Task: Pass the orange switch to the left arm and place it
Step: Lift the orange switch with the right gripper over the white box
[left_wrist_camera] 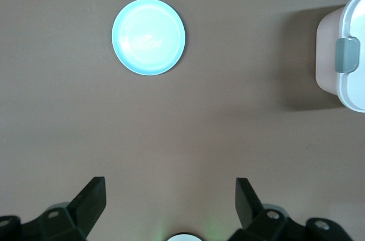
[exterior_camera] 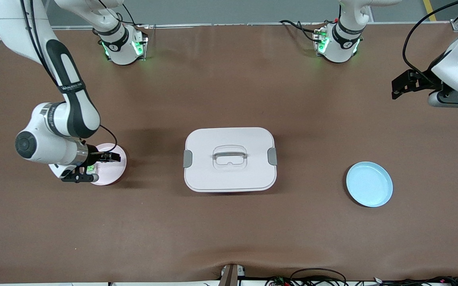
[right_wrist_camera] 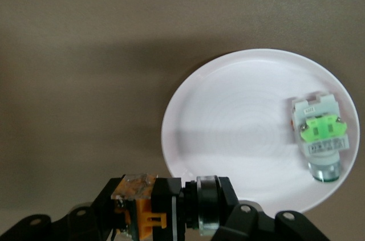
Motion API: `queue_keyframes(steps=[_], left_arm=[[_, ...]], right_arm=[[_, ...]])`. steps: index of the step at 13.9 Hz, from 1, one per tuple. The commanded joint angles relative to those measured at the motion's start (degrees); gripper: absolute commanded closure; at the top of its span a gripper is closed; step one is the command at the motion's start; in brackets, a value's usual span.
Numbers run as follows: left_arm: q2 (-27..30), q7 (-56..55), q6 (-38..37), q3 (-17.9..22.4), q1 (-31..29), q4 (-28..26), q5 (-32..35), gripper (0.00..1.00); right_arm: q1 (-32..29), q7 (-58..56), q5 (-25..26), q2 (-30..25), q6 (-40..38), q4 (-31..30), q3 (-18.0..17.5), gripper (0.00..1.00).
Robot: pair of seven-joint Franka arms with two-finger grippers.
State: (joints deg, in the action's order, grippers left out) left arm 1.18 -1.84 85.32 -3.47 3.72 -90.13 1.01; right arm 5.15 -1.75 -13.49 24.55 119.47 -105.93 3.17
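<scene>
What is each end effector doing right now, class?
Left end effector: open, empty.
Right end effector: shut on the orange switch, above the pink plate.

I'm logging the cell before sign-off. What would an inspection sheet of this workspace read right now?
Surface: brown table, slight ripple at the edge nearest the front camera.
Job's things: orange switch held in the right gripper; box mid-table, lid on; pink plate; blue plate, bare.
Clutter: green switch lying on the pink plate.
Grippers: right gripper shut on the orange switch, over the pink plate's edge; left gripper open, waiting above the table.
Cables: wires along the table's near edge.
Surroundings: two more white robot arms at the table's far edge, grey floor beyond.
</scene>
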Motion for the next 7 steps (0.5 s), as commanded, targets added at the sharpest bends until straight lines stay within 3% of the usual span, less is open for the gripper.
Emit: queue_keyframes(steps=[1,4,7], left_arm=[[0.75,1.31,-0.59,-0.13,-0.20,-0.13,0.22,0.00],[0.66,1.31,-0.68,-0.13,-0.20,-0.13,0.22,0.00],[0.49,1.31,-0.59,-0.13,-0.20,-0.13,0.22,0.00]], right_arm=[[2.14,7.52,-1.27,-0.02,-6.42,5.54,-0.01,1.00],[6.62,19.55,-1.54,0.24,-10.56,11.51,-0.27,1.00],[9.97,29.24,-9.25,0.59,-11.80,16.79,-0.10,1.00]])
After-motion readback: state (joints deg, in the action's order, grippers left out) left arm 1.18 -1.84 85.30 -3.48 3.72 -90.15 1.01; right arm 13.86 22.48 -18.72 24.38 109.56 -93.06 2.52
